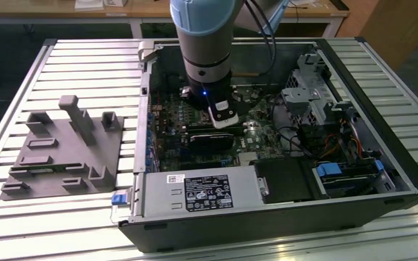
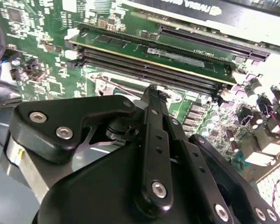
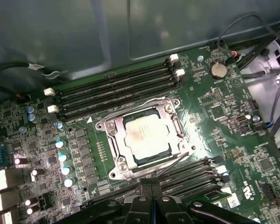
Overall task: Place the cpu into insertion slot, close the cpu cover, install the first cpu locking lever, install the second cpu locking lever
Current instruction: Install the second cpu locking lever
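Observation:
In the first wrist view the cpu (image 3: 144, 135), a silvery square chip, lies flat in the insertion slot (image 3: 115, 170) on the green board. The cpu cover (image 3: 113, 137), a thin metal frame, lies down around it. Thin wire levers run along two sides of the socket (image 3: 177, 161); whether they are hooked I cannot tell. My gripper (image 3: 151, 198) hovers just off the socket's side nearest the camera, its black fingers shut together on nothing. In the second wrist view the gripper (image 2: 152, 92) tip sits over a corner of the socket frame (image 2: 113, 87). The exterior view shows the gripper (image 1: 223, 124) low inside the open case.
Long black memory slots (image 3: 116, 91) flank the socket on both sides. A silver-grey power-supply box (image 1: 205, 193) fills the case's near edge, a drive cage (image 1: 311, 98) and cables sit on the exterior view's right. A grey fixture (image 1: 63, 147) stands on the slatted table.

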Robot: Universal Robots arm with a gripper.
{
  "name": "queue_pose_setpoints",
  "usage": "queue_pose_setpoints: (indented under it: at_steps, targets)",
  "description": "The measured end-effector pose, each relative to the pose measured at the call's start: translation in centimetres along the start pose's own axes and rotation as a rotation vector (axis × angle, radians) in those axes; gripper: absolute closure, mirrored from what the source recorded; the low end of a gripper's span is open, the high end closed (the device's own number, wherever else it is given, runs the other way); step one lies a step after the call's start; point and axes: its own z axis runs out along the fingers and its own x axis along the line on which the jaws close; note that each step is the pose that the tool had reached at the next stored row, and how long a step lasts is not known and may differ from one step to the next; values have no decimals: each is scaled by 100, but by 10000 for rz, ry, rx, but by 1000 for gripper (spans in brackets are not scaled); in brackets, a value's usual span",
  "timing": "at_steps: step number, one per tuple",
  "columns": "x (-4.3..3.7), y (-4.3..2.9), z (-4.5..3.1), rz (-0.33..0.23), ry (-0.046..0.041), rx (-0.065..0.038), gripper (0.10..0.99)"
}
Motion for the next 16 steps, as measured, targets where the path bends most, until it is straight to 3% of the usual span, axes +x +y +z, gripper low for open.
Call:
queue_pose_setpoints:
  at_steps: [5, 7, 9, 16]
  targets:
    - [91, -48, 61, 4, 10, -28, 980]
    - [178, -89, 107, 5, 23, -71, 980]
    - [213, -109, 135, 4, 31, -91, 980]
    - [266, -139, 199, -5, 61, -167, 980]
